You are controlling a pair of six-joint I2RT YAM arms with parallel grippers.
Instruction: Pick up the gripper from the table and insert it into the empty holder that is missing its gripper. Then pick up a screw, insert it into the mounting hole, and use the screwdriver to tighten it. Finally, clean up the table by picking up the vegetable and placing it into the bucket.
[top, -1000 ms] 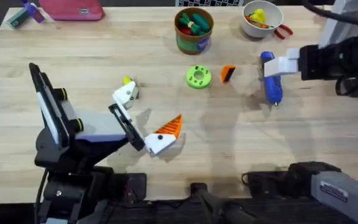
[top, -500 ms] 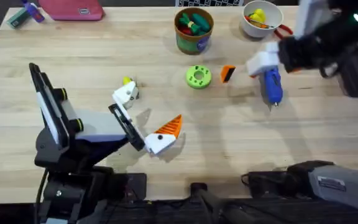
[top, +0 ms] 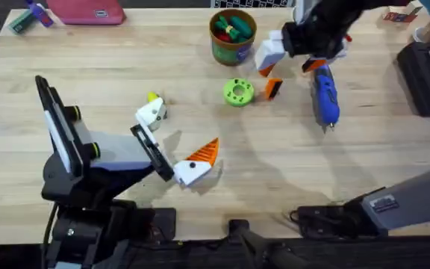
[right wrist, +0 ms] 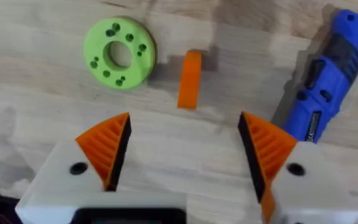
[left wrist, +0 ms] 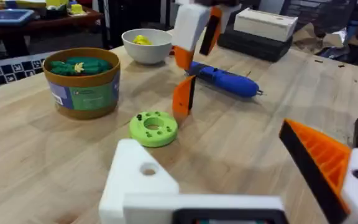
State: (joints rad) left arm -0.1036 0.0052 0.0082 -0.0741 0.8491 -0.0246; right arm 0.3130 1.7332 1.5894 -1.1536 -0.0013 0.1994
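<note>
Table [top: 125,52] inventory: bucket, bowl, loose parts.
Bucket [top: 233,37] holds green and red toy pieces; white bowl [left wrist: 146,45] holds a yellow toy. Orange gripper [top: 273,88] stands beside the green disc [top: 238,93], screwdriver [top: 325,99] nearby. Right claw [right wrist: 182,152] spread, empty, above the gripper. Left claw [top: 172,142] released, near the vegetable [top: 153,98].

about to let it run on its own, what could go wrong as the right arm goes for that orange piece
The gripper stands on a thin edge, so a finger brushing it could tip it over. The green disc lies close on one side and the screwdriver on the other; the open right gripper might nudge either while descending.
</note>
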